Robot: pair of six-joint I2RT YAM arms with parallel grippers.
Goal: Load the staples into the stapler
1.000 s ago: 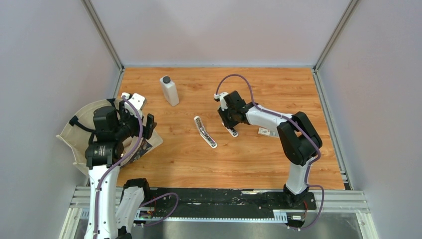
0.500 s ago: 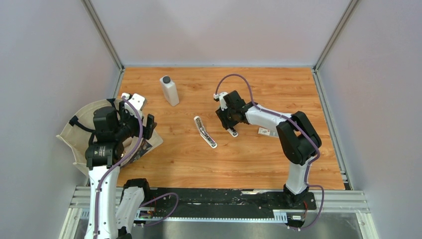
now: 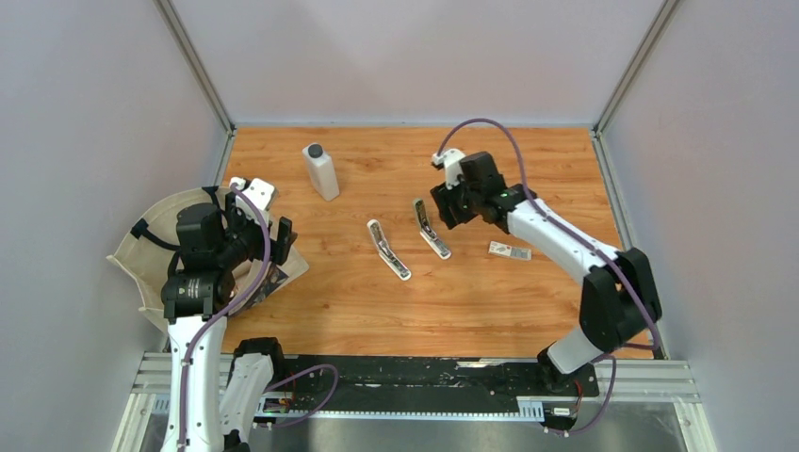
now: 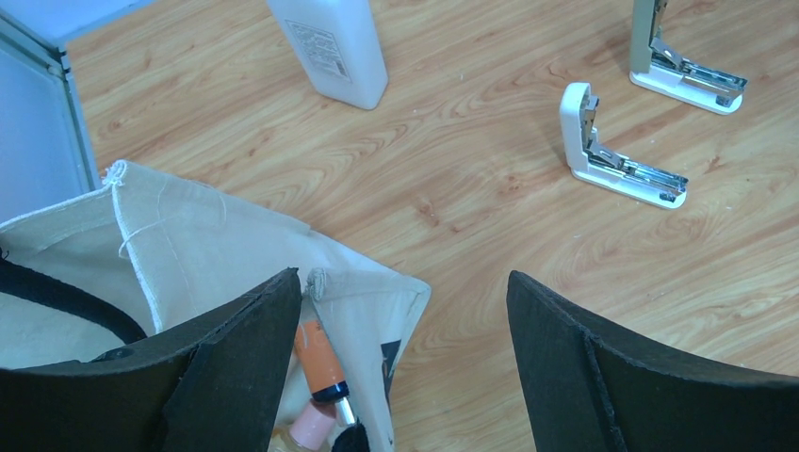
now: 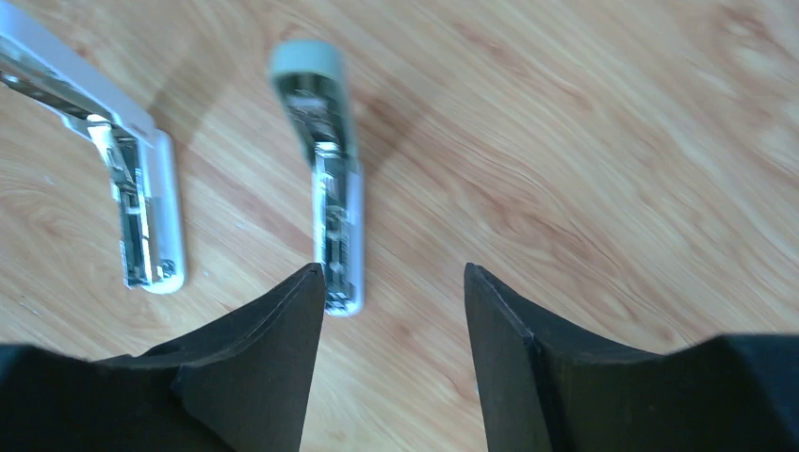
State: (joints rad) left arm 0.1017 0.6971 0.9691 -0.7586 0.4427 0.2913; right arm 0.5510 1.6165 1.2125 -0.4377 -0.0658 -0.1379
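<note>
Right gripper hovers over opened stapler, jaws partly apart, holding nothing; loading apparently not yet begun; next move likely calls for fetching staples box; box lies flat on table, near gripper, to right of stapler, apart from it; left gripper wide open, empty, above bag.

- The table has a warm orange-brown wood-grain top, evenly lit, with only soft shadows.
- A plain, pale grey-lilac back wall closes its far edge. A left wall and a right wall of the same colour stand along its sides.
- Slanting metal posts mark the two far corners.
- A ribbed aluminium rail carrying a black strip runs along the near edge.
</note>
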